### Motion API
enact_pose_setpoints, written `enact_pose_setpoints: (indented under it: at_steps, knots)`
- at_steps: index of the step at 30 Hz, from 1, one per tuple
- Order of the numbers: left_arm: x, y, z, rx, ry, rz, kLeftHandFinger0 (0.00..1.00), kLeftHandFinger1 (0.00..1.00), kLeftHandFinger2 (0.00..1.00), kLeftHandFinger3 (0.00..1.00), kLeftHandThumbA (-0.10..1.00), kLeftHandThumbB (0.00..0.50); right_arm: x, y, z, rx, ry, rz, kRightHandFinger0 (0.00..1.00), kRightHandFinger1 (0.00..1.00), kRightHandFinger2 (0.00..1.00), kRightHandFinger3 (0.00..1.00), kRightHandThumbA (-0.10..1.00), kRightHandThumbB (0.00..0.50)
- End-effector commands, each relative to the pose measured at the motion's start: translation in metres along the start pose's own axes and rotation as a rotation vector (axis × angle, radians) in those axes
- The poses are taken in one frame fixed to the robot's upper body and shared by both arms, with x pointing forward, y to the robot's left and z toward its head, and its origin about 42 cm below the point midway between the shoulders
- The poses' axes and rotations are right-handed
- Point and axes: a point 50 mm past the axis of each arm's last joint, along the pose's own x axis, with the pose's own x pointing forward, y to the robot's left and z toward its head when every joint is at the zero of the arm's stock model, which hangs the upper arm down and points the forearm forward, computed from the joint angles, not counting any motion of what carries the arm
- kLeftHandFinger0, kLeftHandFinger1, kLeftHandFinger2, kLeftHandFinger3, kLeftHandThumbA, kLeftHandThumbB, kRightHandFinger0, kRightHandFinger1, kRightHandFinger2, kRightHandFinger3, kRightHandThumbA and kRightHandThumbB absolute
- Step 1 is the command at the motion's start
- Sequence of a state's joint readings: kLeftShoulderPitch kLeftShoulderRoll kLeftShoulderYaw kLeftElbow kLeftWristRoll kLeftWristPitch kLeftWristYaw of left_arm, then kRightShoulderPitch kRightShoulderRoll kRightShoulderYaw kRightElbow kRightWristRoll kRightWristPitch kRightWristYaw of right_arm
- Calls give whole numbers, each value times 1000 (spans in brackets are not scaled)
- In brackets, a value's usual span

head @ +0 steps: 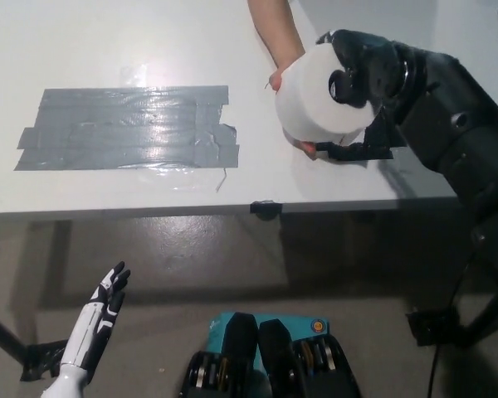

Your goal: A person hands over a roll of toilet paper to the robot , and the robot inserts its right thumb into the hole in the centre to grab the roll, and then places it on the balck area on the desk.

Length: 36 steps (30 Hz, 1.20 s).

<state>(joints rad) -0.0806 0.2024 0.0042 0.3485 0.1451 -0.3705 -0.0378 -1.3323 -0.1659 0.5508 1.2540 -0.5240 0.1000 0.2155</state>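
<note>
You see the soft white cylindrical toilet paper roll (319, 93) right of the glossy tape patch (126, 127), the black right hand (361, 79) grasping it (a person's hand (284, 50) cradles it too), the left hand (95, 325) hanging released below.

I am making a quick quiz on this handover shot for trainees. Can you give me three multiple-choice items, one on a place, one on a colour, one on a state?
1. Where is the tape patch?
A. On the table's left part
B. Under the roll
C. On the floor

2. What colour is the toilet paper roll?
A. Blue
B. White
C. Red

3. What is the right hand doing?
A. Resting empty on the table
B. Touching the tape
C. Holding the roll, which a person's hand also holds

Key: 1 A, the patch lies left on the table. 2 B, the roll is plainly white. 3 C, both hands grip it.
</note>
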Motion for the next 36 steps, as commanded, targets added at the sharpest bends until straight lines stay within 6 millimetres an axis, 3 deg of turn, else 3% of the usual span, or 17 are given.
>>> enact_pose_setpoints:
  at_steps: [1,2,3,4,6,8,10,14,17,18,20,22,24,26,29,34,36]
  knots:
    - [9,7,12,18,-53,-11,993,1000,1000,1000,1000,500,0,-5,12,-37,-102,-193,1,148,340,316,-100,238]
    - [9,7,13,23,-53,-12,991,1000,1000,1000,1000,500,0,-1,5,19,-116,-197,0,187,475,379,-100,230]
    - [9,8,13,23,-56,-14,991,1000,1000,1000,1000,500,0,2,0,61,-127,-197,26,351,722,540,-100,215]
    - [9,8,13,22,-57,-14,992,1000,1000,1000,1000,500,0,2,-2,71,-130,-198,32,408,790,606,-100,212]
    - [11,9,13,23,-57,-12,988,1000,1000,1000,1000,500,-1,3,-10,106,-138,-216,31,442,797,668,-100,201]
    - [13,8,14,17,-59,-8,979,1000,1000,1000,1000,500,-1,-1,-16,163,-127,-233,22,517,890,745,-100,203]
    - [14,8,14,16,-61,-8,981,1000,1000,1000,1000,500,-2,-6,-19,221,-133,-254,104,670,1000,859,-100,182]
    - [16,8,15,13,-59,-6,982,1000,1000,1000,1000,500,-6,-18,-29,465,-165,-316,184,751,1000,953,-100,137]
    - [14,8,14,18,-59,-12,988,1000,1000,1000,1000,500,-8,-26,-31,629,-165,-366,201,699,970,857,-100,181]
    - [12,9,13,24,-59,-14,990,1000,1000,1000,1000,500,-8,-33,-31,797,-151,-367,161,638,914,772,-100,183]
    - [12,9,13,25,-58,-14,988,1000,1000,1000,1000,500,-9,-38,-33,1020,-179,-351,116,578,878,723,-100,149]
    - [13,8,12,17,-58,-13,993,1000,1000,1000,1000,500,-11,-43,-35,1171,-222,-346,102,582,924,813,-100,148]
    - [14,8,14,25,-60,-11,989,1000,1000,1000,1000,500,-13,-53,-33,1354,-242,-359,64,572,999,1000,-100,176]
    - [15,8,14,18,-56,-11,1000,1000,1000,1000,1000,500,-16,-66,-28,1514,-232,-356,3,479,896,942,-100,182]
    - [15,7,15,7,-57,-6,1000,1000,1000,1000,1000,500,-21,-80,-25,1625,-303,-364,0,371,959,1000,-100,170]
    - [14,8,15,10,-60,-3,999,1000,1000,1000,1000,500,-30,-97,-24,1658,-374,-359,0,281,922,1000,-100,168]
    - [14,8,15,17,-63,-2,989,1000,1000,1000,1000,500,-36,-109,-24,1644,-380,-379,0,187,844,1000,-100,170]
